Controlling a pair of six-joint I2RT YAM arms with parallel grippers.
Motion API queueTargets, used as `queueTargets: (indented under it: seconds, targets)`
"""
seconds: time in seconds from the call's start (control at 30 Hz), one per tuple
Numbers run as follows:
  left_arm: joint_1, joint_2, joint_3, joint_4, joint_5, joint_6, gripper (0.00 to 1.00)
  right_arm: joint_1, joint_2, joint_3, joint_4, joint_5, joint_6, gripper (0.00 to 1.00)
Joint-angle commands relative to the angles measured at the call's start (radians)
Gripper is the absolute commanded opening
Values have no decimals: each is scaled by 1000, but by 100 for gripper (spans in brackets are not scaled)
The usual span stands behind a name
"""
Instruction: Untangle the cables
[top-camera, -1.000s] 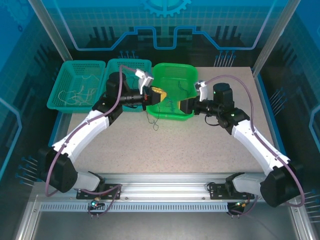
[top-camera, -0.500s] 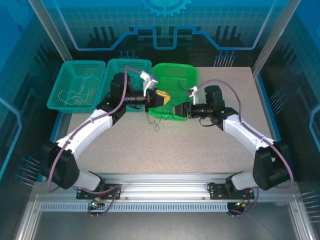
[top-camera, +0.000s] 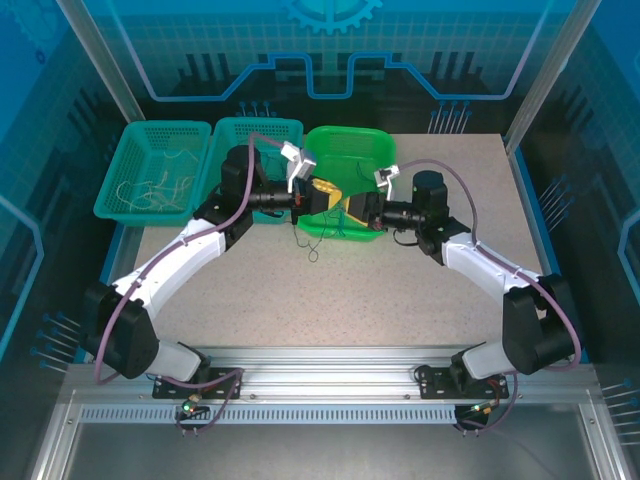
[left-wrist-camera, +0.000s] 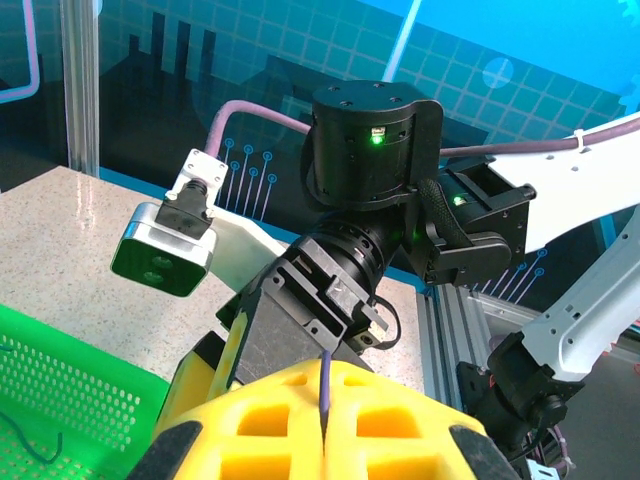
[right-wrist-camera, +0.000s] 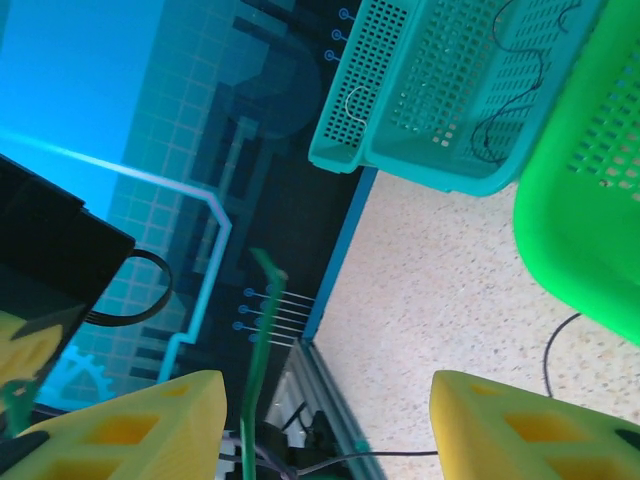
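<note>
My left gripper (top-camera: 325, 190) hovers at the near left edge of the bright green basket (top-camera: 350, 150). In the left wrist view its yellow fingers (left-wrist-camera: 250, 420) are shut on a thin dark blue cable (left-wrist-camera: 324, 385). That cable (top-camera: 311, 243) dangles down onto the table. My right gripper (top-camera: 355, 208) faces the left one, almost touching it. Its fingers (right-wrist-camera: 150, 420) stand wide open in the right wrist view, right gripper (right-wrist-camera: 330, 430). A thin green strand (right-wrist-camera: 258, 340) rises near its left finger, and a dark cable (right-wrist-camera: 400, 455) runs low across the gap.
A teal basket (top-camera: 262, 135) holding dark cables (right-wrist-camera: 490, 120) stands left of the green basket (right-wrist-camera: 590, 200). Further left, another basket (top-camera: 155, 185) holds white cables. A loose dark cable (right-wrist-camera: 555, 345) lies on the speckled table. A metal rail (top-camera: 320, 360) runs along the near edge.
The right gripper has moved left, closing in on the left gripper. The left gripper shifted slightly right early on and has held still since, still gripping the dark cable.
</note>
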Motion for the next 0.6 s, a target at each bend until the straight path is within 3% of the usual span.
queueTargets:
  seconds: [0.0, 0.23, 0.4, 0.47, 0.57]
  targets:
    - [-6, 7, -2, 47, 29, -7, 0, 3, 15, 32, 48, -43, 133, 57]
    - [-8, 10, -1, 66, 29, -19, 0, 36, 37, 49, 30, -85, 135, 55]
    - [-9, 12, -6, 71, 25, -23, 0, 36, 47, 40, 183, -80, 267, 55]
    - [-9, 10, -8, 75, 25, -24, 0, 36, 58, 47, 230, -78, 313, 52]
    - [-9, 6, -7, 75, 23, -22, 0, 47, 62, 84, 145, -79, 269, 45]
